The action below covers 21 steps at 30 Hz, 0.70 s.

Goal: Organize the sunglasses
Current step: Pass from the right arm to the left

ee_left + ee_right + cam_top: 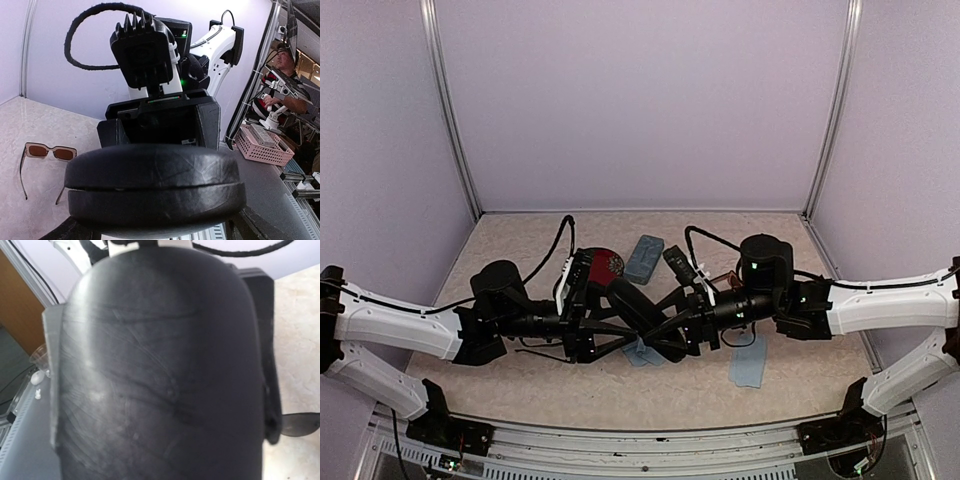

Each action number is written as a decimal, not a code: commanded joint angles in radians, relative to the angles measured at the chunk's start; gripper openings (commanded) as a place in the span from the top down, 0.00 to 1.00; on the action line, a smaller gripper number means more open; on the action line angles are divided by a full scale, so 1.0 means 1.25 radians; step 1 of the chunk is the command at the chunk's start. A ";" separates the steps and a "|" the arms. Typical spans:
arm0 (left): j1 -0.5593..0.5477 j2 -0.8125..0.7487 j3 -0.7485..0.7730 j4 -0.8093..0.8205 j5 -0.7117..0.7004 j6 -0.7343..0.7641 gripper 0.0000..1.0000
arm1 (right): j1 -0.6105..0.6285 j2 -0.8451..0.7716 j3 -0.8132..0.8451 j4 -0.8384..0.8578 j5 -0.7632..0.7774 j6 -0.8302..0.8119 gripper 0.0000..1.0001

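top external view: the two arms reach in from either side and meet over the middle of the table [520, 250]. the left gripper [630, 318] and the right gripper [692, 318] point at each other, with a black oval case [662, 332] between them, raised off the table. the dark parts overlap here, so the claws cannot be read from this angle. a blue-grey rectangular case [643, 258] lies flat on the far side of the grippers. a pale blue cloth [748, 365] lies on the near side, under the right arm.

left wrist view: the black oval case fills the lower half, closed, its seam running level across it. the right gripper sits just behind it, at its far end. only the tips of the left gripper's own fingers show at the bottom corners, so it cannot be told here whether that claw grips the case or merely stands around it. the reddish-brown sunglasses [50, 151] lie on the table to the left, arms unfolded, well apart from the case.

right wrist view: the case covers almost the whole picture. the left gripper's fingers [266, 350] run along both of its sides, still open around it. at the right edge one lens of the dark-lensed sunglasses [300, 424] lies on the table.
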 commanded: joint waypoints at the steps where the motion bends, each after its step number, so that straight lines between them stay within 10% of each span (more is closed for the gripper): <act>1: 0.002 -0.003 -0.005 0.039 0.002 0.008 0.16 | -0.007 0.012 0.007 0.052 -0.022 0.013 0.38; 10: -0.004 0.005 -0.002 0.046 -0.007 0.005 0.13 | -0.007 0.028 0.005 0.067 -0.040 0.021 0.38; 21: -0.004 0.010 -0.004 0.045 -0.011 0.000 0.41 | -0.008 0.033 0.004 0.071 -0.036 0.026 0.38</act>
